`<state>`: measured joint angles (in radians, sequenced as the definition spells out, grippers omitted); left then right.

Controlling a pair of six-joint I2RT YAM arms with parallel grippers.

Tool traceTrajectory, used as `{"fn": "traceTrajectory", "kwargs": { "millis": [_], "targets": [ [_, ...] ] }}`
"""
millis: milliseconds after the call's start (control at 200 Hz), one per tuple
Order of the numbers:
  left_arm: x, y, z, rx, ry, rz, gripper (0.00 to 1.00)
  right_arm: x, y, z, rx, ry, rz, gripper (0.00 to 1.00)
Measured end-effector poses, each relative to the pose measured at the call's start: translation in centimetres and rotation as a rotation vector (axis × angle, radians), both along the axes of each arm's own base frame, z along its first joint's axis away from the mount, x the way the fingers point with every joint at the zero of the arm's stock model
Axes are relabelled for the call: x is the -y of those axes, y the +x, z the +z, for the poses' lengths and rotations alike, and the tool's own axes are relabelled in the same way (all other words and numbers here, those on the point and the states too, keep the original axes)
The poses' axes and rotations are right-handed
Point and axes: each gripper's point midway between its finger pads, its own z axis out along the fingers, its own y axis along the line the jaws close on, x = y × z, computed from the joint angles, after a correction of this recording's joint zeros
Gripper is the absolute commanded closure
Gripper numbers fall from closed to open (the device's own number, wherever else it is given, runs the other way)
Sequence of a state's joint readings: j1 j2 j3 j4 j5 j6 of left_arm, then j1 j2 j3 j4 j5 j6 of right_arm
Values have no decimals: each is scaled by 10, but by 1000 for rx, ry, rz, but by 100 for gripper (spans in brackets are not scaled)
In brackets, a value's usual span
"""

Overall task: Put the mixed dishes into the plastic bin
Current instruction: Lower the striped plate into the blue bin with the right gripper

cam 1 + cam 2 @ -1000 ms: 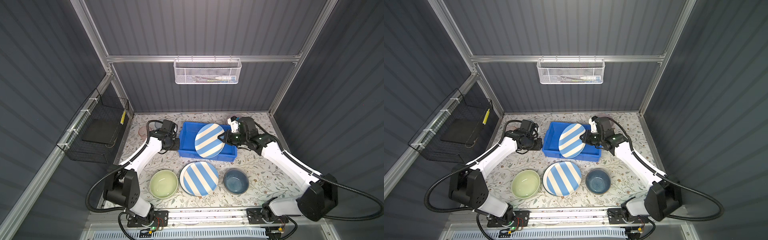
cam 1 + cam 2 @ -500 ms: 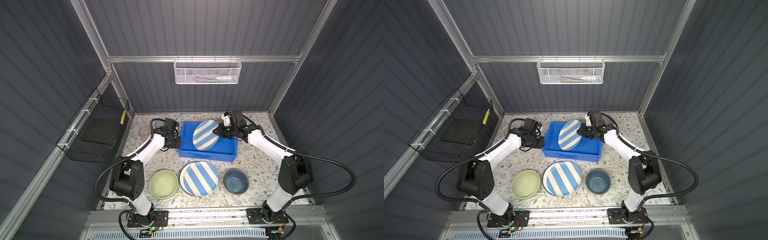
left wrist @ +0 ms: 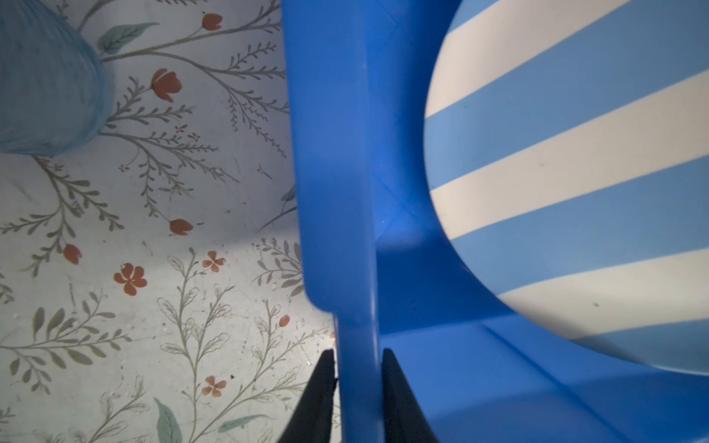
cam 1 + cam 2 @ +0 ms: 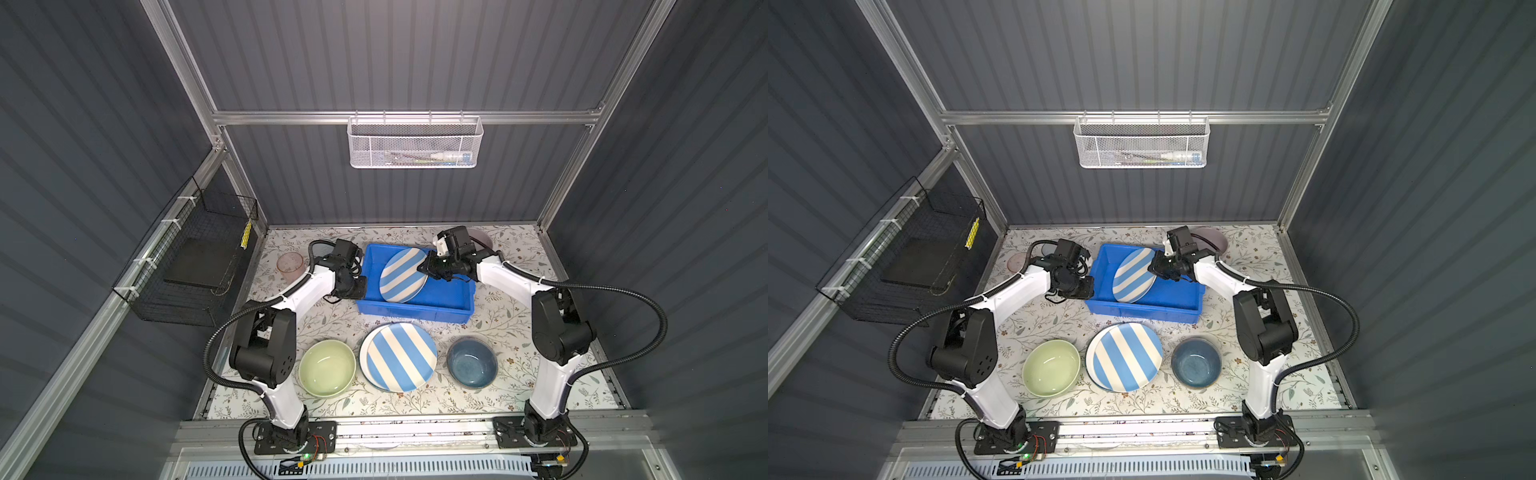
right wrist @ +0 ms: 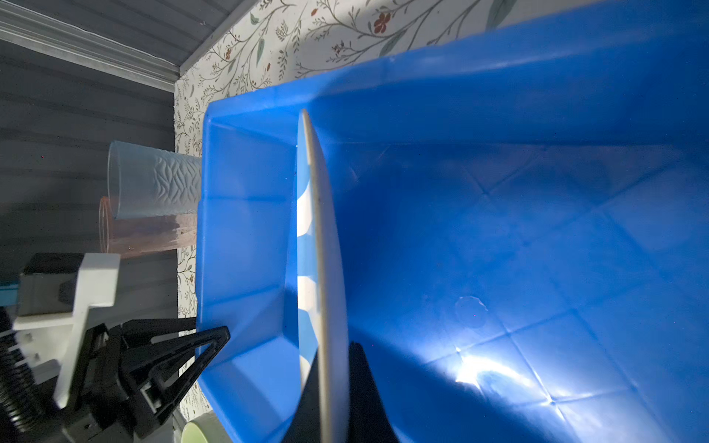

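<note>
We see the blue-white striped plate (image 4: 402,275) inside the blue plastic bin (image 4: 415,311), tilted steeply on edge. Its low edge is down by the front wall, its high edge rises toward the rear right, and its striped face is turned toward the left arm. The right gripper (image 4: 430,268) is clamped tight on that high rim, one finger on each face. The left gripper (image 3: 358,354) straddles the bin's left wall, its narrowly spaced fingers pinching the rim.
</note>
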<state>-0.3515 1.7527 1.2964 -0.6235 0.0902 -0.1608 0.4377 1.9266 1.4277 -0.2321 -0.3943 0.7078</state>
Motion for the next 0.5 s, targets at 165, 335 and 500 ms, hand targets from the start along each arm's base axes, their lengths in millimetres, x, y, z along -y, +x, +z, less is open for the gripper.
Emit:
{"fn": "traceTrajectory", "kwargs": {
  "millis": [165, 335, 500],
  "targets": [
    [1, 0, 0, -2, -8, -3, 80, -8, 2, -15, -32, 6, 1, 96],
    [3, 1, 1, -3, -14, -6, 81, -19, 11, -17, -32, 31, 8, 93],
    [5, 3, 0, 1, -19, -7, 81, -25, 14, -25, -46, 52, 8, 83]
  ]
}}
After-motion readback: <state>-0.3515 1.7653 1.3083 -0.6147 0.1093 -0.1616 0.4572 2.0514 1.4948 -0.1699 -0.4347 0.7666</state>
